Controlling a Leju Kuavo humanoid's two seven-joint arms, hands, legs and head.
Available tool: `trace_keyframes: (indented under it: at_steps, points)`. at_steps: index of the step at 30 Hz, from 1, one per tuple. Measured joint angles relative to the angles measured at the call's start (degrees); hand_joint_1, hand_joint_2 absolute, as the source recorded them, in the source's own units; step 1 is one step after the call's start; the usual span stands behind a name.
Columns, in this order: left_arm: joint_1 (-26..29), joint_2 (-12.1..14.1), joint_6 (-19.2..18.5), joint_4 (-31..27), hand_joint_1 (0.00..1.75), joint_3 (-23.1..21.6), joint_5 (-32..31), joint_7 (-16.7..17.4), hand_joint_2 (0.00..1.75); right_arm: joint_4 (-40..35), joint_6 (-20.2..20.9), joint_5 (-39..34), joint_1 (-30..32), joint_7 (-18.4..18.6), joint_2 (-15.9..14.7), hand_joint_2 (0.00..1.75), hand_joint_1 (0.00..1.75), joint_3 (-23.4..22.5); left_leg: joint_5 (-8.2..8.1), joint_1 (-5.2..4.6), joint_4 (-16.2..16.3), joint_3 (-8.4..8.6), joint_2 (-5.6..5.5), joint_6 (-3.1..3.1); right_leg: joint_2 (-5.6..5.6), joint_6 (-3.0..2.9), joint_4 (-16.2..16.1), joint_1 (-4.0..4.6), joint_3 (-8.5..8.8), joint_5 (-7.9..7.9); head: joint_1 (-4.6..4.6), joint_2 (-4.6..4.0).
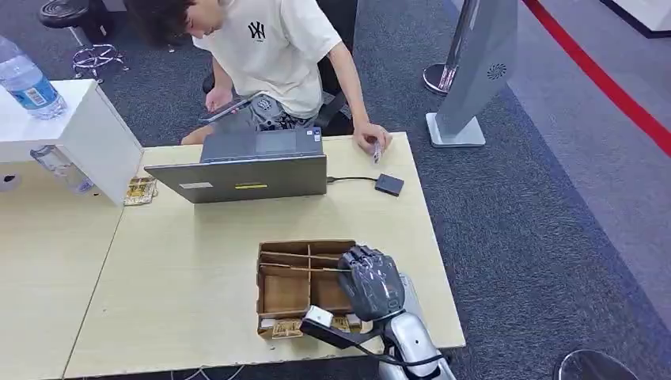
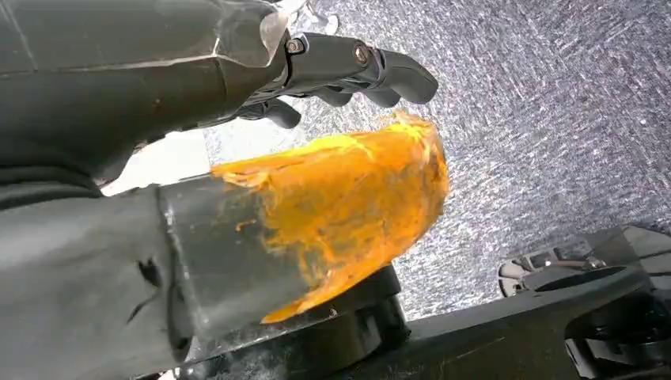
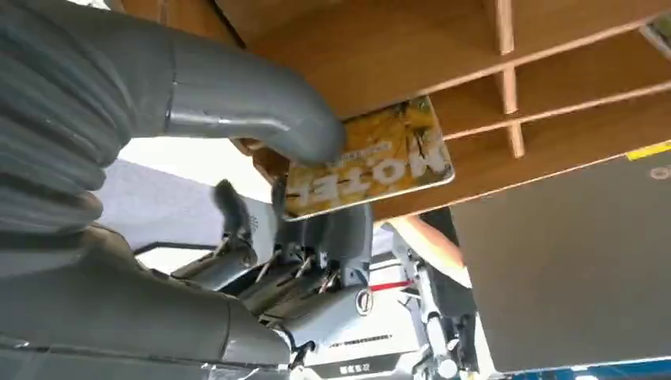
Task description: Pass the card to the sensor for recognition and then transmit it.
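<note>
The right robot hand (image 1: 370,281) hangs over the divided cardboard box (image 1: 286,291) near the front edge of the bench (image 1: 182,277). In the right wrist view its thick thumb (image 3: 261,119) presses a yellow card (image 3: 372,162) against the darker fingers beneath, so the card is pinched, not resting in its slot. It sits just beside the box's wooden dividers, which suggests it is at the moment of being put into the box, held flat by one end so the printed face stays free for reading.

The left robot hand (image 2: 348,71) hangs low beside the robot's body, over the carpet; its fingers are curled loosely with nothing between them, though how tightly they close I cannot tell.

Beyond the box, a grey laptop (image 1: 245,170) stands open with its back to the robot. A small dark square sensor (image 1: 388,184) lies beyond the box to the right of the laptop, joined to it by a cable. A person (image 1: 269,55) sits behind the laptop, one hand resting on the bench's far edge near the sensor, holding another card, likely to hand over next.

The bench is pale wood; a white stand with a water bottle (image 1: 28,83) sits far left of the box. The floor is dark grey carpet (image 1: 554,237) with a red stripe.
</note>
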Motion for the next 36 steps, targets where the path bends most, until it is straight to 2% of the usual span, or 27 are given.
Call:
trace_keyframes:
  at_steps: [8, 12, 16, 21, 24, 27, 30, 32, 34, 36]
  points:
    - [-0.03, 0.02, -0.02, 0.00, 0.00, 0.00, 0.00, 0.00, 0.00, 1.27, -0.07, -0.35, -0.64, 0.09, -0.04, 1.75, 1.64, 0.28, 0.00, 0.00, 0.00, 0.03, 0.03, -0.01, 0.02, 0.00, 0.00, 0.00, 0.01, 0.00, 0.00, 0.00]
    - [-0.02, 0.02, -0.04, 0.00, 0.00, 0.00, 0.00, 0.00, 0.00, 1.84, -0.07, -0.46, -0.82, 0.26, -0.13, 1.75, 1.57, 0.35, 0.00, 0.00, 0.00, 0.03, 0.02, -0.01, 0.01, 0.00, 0.00, 0.00, 0.01, 0.00, 0.00, 0.00]
    - [-0.02, 0.02, -0.09, 0.00, 0.00, -0.04, 0.00, 0.00, 0.00, 1.97, -0.09, -0.52, -1.07, 0.50, -0.17, 1.75, 1.59, 0.39, 0.01, 0.00, 0.00, 0.03, 0.02, -0.01, 0.02, 0.00, 0.00, 0.00, 0.01, 0.02, 0.00, 0.00]
    - [0.00, 0.02, -0.09, 0.00, 0.00, -0.35, 0.00, 0.02, 0.00, 1.25, -0.09, -3.96, -1.17, -1.31, -0.17, 1.75, 1.52, 0.35, 0.02, 0.00, 0.00, 0.02, 0.02, -0.02, 0.02, 0.00, 0.00, 0.00, 0.01, 0.04, 0.00, 0.00]
    - [0.01, 0.02, -0.09, 0.00, 0.00, -0.44, 0.04, -0.06, 0.00, 0.11, -0.07, -11.14, -1.23, -3.15, -0.15, 1.75, 1.52, 0.33, 0.02, 0.00, 0.00, 0.01, 0.01, -0.02, 0.01, 0.00, 0.00, 0.00, 0.01, 0.04, 0.00, 0.00]
    - [0.07, 0.02, -0.02, 0.00, 0.00, -0.52, 0.13, -0.33, 0.00, -2.34, 0.83, -20.91, -1.29, -2.88, -0.33, 1.75, 1.54, 0.85, 0.02, 0.00, 0.00, 0.01, 0.01, -0.02, 0.02, 0.00, 0.00, 0.00, 0.01, 0.03, 0.00, 0.00]
    - [0.09, 0.02, 0.00, 0.00, 0.00, -0.70, 0.17, -0.35, 0.00, -4.85, 1.40, -23.28, -1.48, -2.69, -0.68, 1.75, 1.52, 1.57, 0.02, 0.00, 0.00, 0.02, 0.02, -0.02, 0.02, 0.00, 0.00, 0.00, 0.00, 0.03, 0.00, 0.00]
    - [0.11, 0.02, 0.09, 0.00, 0.00, -0.98, 0.22, -0.48, 0.00, -6.44, 3.18, -29.04, -1.35, -3.56, -0.85, 1.75, 1.57, 1.79, 0.02, 0.00, 0.00, 0.01, 0.01, -0.02, 0.00, 0.00, 0.00, 0.00, 0.00, 0.03, 0.00, 0.00]
    - [0.23, 0.02, 0.37, 0.00, 0.00, -1.14, 0.35, -0.72, 0.00, -9.43, 6.44, -38.91, -0.92, -5.09, -0.98, 1.75, 1.71, 1.79, 0.02, 0.00, 0.00, 0.01, 0.01, -0.02, 0.01, 0.00, 0.00, 0.00, 0.00, 0.03, 0.00, 0.00]
    - [0.33, 0.00, 0.68, 0.00, 0.00, -1.22, 0.44, -0.98, 0.00, -13.23, 9.84, -46.79, -0.24, -6.23, -1.09, 1.75, 1.75, 1.46, 0.02, 0.00, 0.00, 0.01, 0.01, -0.02, 0.01, 0.00, 0.00, 0.00, 0.00, 0.03, 0.00, 0.00]
